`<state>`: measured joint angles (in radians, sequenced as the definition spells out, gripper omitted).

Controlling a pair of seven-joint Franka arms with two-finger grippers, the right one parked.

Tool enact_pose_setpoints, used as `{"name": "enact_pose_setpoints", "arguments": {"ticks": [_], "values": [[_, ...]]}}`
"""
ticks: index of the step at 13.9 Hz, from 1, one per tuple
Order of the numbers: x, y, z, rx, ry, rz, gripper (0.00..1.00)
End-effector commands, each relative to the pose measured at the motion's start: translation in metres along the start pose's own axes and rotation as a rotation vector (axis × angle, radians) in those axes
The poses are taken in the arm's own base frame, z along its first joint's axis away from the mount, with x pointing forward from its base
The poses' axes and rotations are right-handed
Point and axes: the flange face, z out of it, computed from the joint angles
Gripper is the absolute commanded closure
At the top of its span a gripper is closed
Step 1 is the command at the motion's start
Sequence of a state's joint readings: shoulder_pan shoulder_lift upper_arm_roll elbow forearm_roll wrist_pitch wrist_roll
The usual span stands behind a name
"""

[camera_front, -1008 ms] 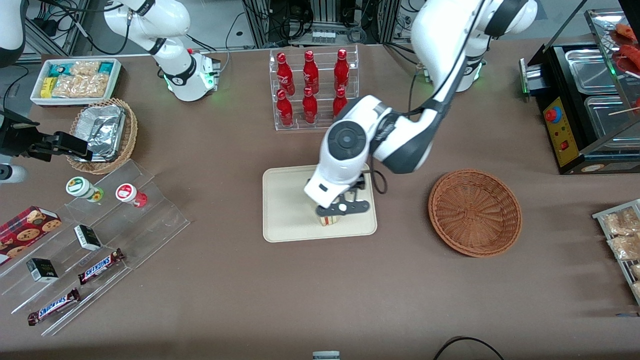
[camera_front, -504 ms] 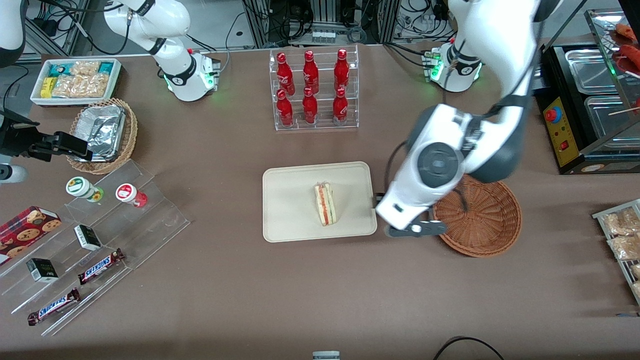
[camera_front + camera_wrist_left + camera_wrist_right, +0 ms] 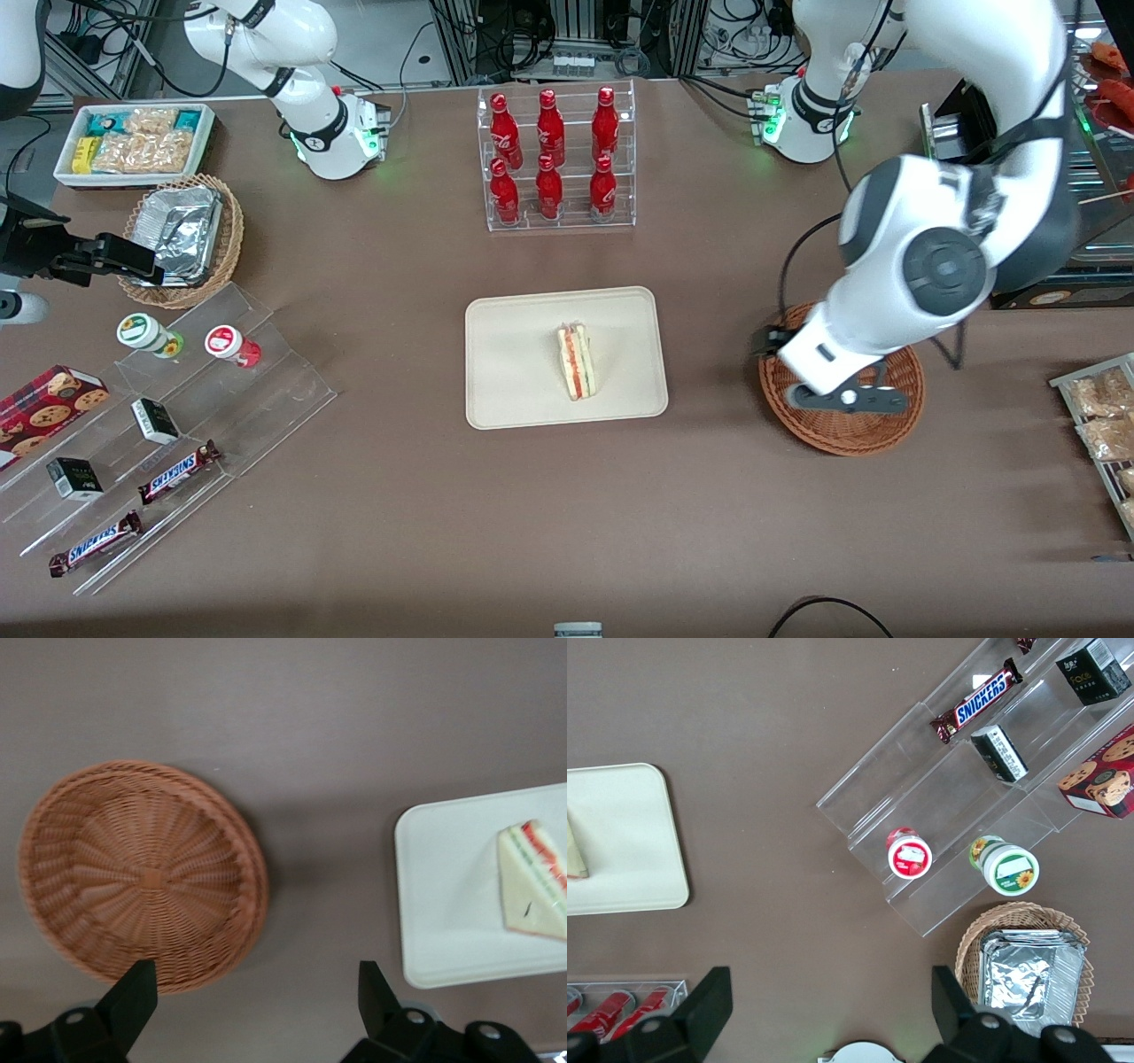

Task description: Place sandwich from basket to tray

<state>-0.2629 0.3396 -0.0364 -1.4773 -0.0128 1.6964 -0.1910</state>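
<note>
The sandwich [image 3: 576, 361], a pale wedge with red and green filling along its cut edge, lies on the cream tray [image 3: 514, 354] with nothing touching it. The empty reddish-brown wicker basket [image 3: 842, 430] sits beside the tray, toward the working arm's end of the table. My gripper [image 3: 849, 400] hovers above the basket, well apart from the sandwich. In the left wrist view the gripper [image 3: 255, 992] is open and holds nothing, with the basket [image 3: 142, 873], the tray [image 3: 443, 895] and the sandwich [image 3: 532, 881] below it.
A clear rack of red bottles [image 3: 554, 159] stands farther from the camera than the tray. An acrylic step shelf of snacks [image 3: 168, 399], a tan basket with a foil container [image 3: 182, 239] and a white snack bin [image 3: 133, 142] lie toward the parked arm's end. A black food warmer [image 3: 1045, 177] stands at the working arm's end.
The gripper has let go of the sandwich on the tray, risen, and swung away toward the working arm's end to hover over the basket. The sandwich stays put.
</note>
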Motion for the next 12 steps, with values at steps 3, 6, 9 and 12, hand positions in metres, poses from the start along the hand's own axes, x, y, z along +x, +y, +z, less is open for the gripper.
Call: {"name": "enact_pose_setpoints", "arguments": {"ticks": [3, 6, 9, 12], "values": [[-0.041, -0.051, -0.036, 0.015, -0.047, 0.057, 0.0], [-0.067, -0.086, -0.046, 0.016, -0.07, 0.044, 0.0], [-0.087, -0.117, -0.068, 0.002, -0.101, 0.033, 0.0], [-0.099, -0.134, -0.083, 0.018, -0.105, 0.006, 0.0]]}}
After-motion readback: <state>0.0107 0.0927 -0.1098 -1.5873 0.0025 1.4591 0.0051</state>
